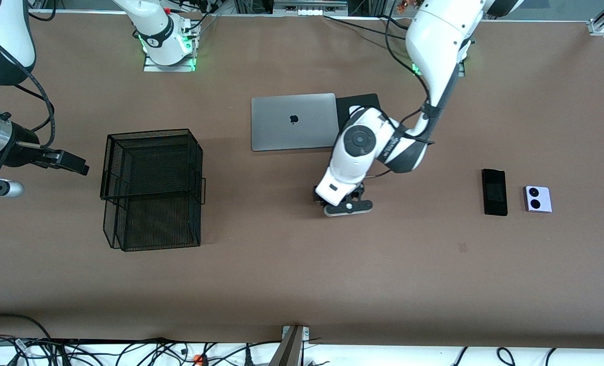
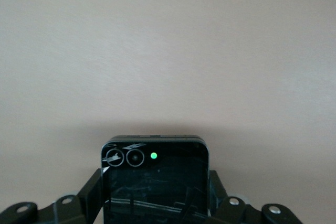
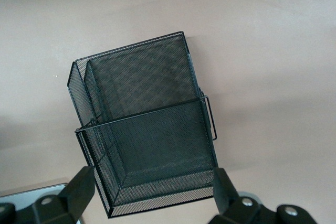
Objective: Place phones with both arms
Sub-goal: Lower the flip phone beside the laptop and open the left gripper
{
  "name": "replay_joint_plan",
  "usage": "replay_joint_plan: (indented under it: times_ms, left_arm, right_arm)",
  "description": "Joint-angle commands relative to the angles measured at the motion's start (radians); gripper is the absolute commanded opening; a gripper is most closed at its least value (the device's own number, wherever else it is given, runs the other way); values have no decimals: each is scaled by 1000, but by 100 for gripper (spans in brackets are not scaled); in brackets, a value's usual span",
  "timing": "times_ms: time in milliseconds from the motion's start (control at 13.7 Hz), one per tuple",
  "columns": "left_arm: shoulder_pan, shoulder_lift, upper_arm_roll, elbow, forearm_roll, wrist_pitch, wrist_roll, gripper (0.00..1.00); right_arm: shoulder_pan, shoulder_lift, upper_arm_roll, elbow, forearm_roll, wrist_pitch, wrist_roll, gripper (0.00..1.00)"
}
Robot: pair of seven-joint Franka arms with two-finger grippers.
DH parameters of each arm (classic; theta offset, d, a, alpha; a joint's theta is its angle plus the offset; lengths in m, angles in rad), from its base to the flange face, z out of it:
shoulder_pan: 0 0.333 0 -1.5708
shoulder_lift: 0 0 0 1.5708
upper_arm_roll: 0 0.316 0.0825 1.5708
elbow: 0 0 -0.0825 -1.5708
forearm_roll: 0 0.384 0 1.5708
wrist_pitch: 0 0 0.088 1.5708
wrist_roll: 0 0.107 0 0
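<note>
Your left hand (image 1: 346,202) is down near the middle of the table (image 1: 291,264), nearer the front camera than the grey laptop (image 1: 292,121), and its fingers (image 2: 90,193) are clamped on the squarish black folded phone (image 2: 155,179). The left wrist view shows that phone gripped by its two side edges, lenses facing the camera, with bare table ahead of it. Whether it has left the surface you cannot tell from these views.

The long slim black phone (image 1: 494,191) and the lilac-white phone (image 1: 537,199) lie side by side on the table toward the left arm's end, well apart from the hand.

Your right hand (image 1: 70,161) waits with its fingers spread and nothing between them, just beside the black mesh basket (image 1: 152,189) at the right arm's end.

You appear to be just past the first phone's pick-up. The basket looks like the destination, though the task does not say so; the next move likely calls for a carry toward it, or a handover to the right hand, minding the laptop.
</note>
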Motion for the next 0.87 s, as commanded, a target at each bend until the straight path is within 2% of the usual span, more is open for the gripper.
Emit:
replay_joint_plan:
  times_ms: [0, 291, 801]
  left_arm:
    - [-49, 114, 16, 166, -1, -15, -67, 0]
    - [-103, 236, 25, 316, 6, -11, -110, 0]
    - [-169, 284, 30, 327, 56, 12, -87, 0]
  right_arm:
    - [-14, 2, 8, 12, 18, -12, -18, 100]
    - [-14, 2, 8, 12, 18, -12, -18, 100]
    - [-14, 2, 8, 12, 18, -14, -18, 100]
